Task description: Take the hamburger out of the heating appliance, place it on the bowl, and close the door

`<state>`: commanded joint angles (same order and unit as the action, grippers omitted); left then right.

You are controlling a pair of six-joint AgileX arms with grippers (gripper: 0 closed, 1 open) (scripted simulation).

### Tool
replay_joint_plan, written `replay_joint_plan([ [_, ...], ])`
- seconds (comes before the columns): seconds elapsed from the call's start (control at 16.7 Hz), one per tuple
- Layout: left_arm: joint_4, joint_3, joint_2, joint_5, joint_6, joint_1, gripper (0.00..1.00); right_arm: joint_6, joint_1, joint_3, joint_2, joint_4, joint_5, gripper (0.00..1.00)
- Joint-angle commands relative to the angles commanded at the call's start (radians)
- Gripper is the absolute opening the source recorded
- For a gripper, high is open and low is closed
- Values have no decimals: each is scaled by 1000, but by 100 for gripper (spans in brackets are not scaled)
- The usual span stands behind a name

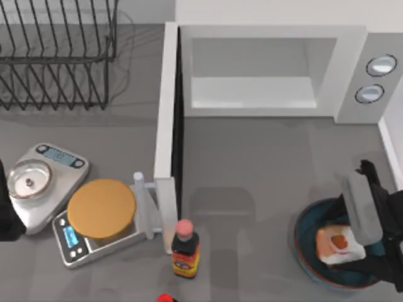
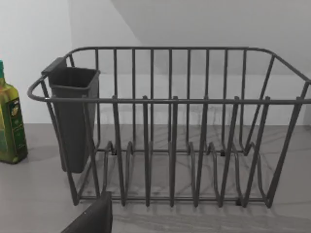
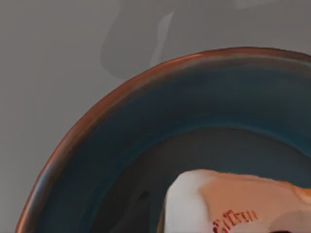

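The white microwave stands at the back with its cavity empty. Its door is swung wide open toward the front, and the pale-grey bar handle sticks out to the left. The hamburger lies inside the dark-blue bowl at the front right. My right gripper hovers right over it, the arm reaching in from the right edge. The right wrist view shows the hamburger resting low in the bowl. My left gripper sits at the left edge.
A wire dish rack fills the back left. Two silver scales at the front left carry a small metal pan and an orange disc. A sauce bottle stands by the door's end. An oil bottle stands beside the rack.
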<state>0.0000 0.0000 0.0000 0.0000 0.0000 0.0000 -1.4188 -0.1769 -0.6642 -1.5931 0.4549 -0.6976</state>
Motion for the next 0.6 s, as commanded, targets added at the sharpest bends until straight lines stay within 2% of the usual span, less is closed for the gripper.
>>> replay_joint_plan([
  [0.06,0,0,0,0,0,0,100,0,0,0,0,0,0,98],
  [0.12,0,0,0,0,0,0,100,0,0,0,0,0,0,100],
  [0.6,0,0,0,0,0,0,100,0,2,-3,2,-1,-1,100],
])
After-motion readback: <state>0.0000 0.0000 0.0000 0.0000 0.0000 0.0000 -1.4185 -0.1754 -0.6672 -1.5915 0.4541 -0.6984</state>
